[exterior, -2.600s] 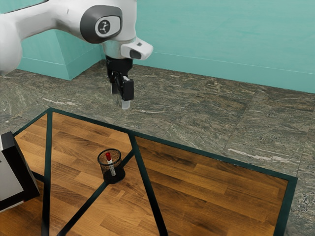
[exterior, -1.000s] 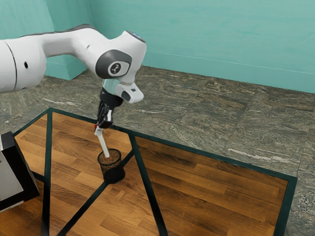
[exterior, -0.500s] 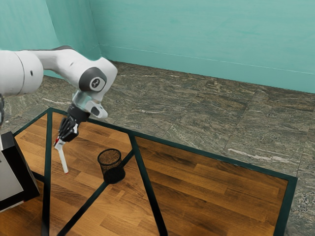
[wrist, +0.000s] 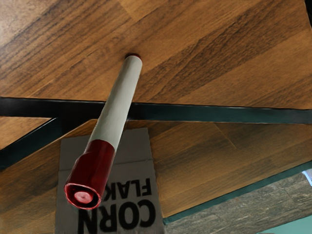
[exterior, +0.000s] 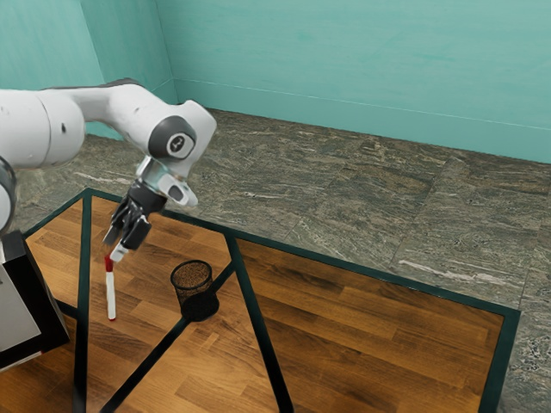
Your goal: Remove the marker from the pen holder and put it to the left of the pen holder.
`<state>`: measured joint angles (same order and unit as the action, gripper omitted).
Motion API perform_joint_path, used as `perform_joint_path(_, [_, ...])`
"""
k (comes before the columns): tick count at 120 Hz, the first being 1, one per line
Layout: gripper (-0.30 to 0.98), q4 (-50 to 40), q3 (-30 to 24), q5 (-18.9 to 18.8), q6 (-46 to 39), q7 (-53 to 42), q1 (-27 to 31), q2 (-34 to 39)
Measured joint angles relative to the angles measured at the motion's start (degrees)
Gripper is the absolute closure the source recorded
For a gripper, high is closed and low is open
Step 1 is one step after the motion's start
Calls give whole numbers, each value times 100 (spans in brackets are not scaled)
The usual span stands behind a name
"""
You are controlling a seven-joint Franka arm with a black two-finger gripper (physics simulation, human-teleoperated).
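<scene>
My gripper (exterior: 115,249) is open at the red cap of the marker (exterior: 110,295), over the table at the exterior view's left of the pen holder. The marker stands nearly upright, cap up, outside the holder; whether its lower end touches the wood I cannot tell. The black mesh pen holder (exterior: 197,298) is upright with no marker in it. In the wrist view the white-bodied marker (wrist: 116,109) points its red cap toward the camera.
The wooden table (exterior: 370,344) has dark green strips and edging. A black-edged box (exterior: 39,297) stands at the exterior view's left edge, close to the marker. A box with corn flakes lettering (wrist: 109,153) lies beyond the marker in the wrist view.
The marker came out of the holder and was carried toward the exterior view's left. Since half a second ago, the gripper has opened, shifting slightly toward the exterior view's right, and the marker has swung more upright.
</scene>
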<state>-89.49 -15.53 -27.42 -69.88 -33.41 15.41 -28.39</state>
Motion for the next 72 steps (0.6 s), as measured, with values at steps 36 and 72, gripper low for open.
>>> perform_joint_path(36, [4,-78,-1191,847,-882,-19,244,1010])
perform_joint_path(72, [1,-68,-1853,1635,-1474,194,540,1504])
